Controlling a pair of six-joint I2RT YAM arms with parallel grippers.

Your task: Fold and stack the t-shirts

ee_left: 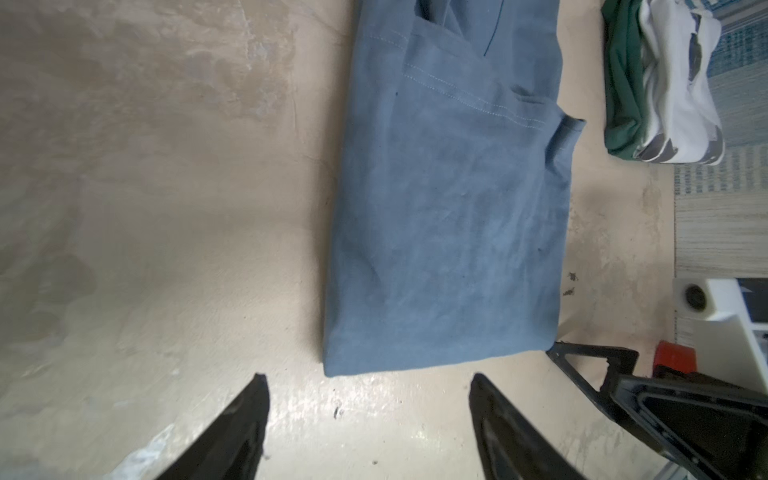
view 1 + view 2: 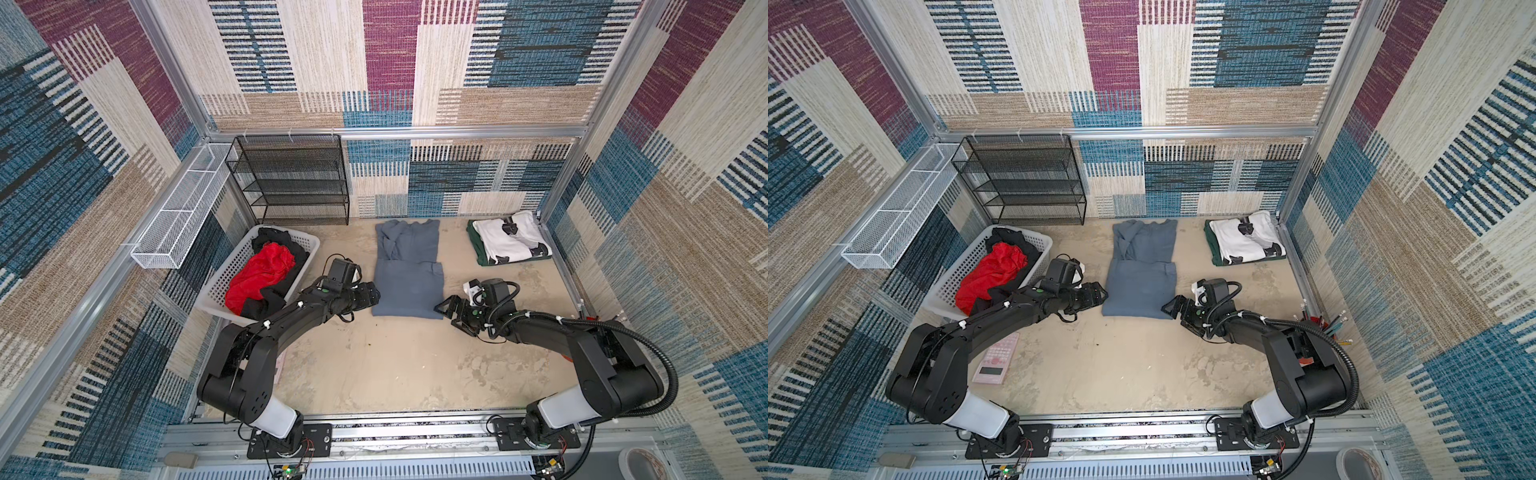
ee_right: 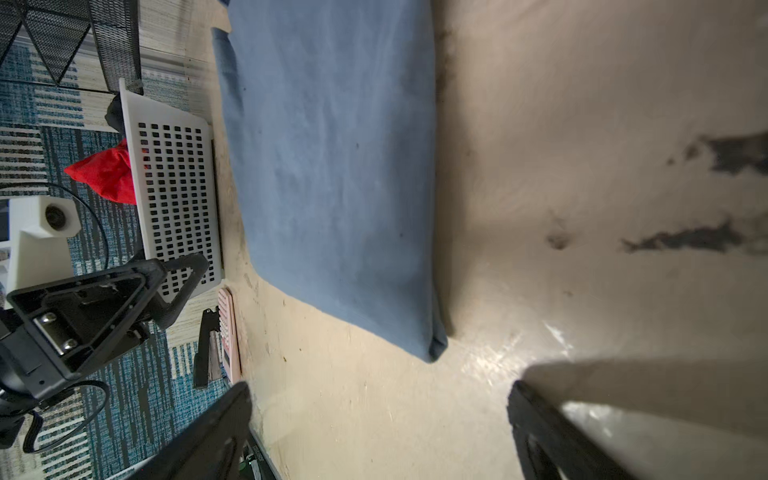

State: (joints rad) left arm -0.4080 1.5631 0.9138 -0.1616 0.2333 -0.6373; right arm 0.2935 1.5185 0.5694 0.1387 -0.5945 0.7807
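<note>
- Shows a grey t-shirt (image 2: 407, 270) lying flat mid-table (image 2: 374, 374), narrowed to a strip, the near half doubled over and smooth, the far collar end looser and creased.
- Shows a finished stack in the far right corner: a white t-shirt (image 2: 511, 241) with black patches, folded, on top of a folded green t-shirt (image 2: 476, 247).
- Places the left gripper (image 1: 368, 380) just beside the near left corner of the grey t-shirt, jaws spread, nothing held.
- Places the right gripper (image 3: 380, 385) just beside the near right corner, jaws spread wide, likewise holding nothing.
- Judged as well along: two shirts folded and stacked, the third partly folded.
- Leaves, by that reading, a last crosswise fold of the grey t-shirt and its transfer onto the stack.
- Leaves also, probably, the clothes in the basket (image 2: 224, 286), a white perforated one at the far left: a red cloth (image 2: 262, 274) heaped over black cloth (image 2: 274, 239), both unfolded; impossible to tell whether these are shirts.
- Shows a black mesh rack (image 2: 291, 178) against the back wall, with nothing visible on its shelves.
- Shows a white wire tray (image 2: 178, 212) hung along the left wall, with nothing visible inside.
</note>
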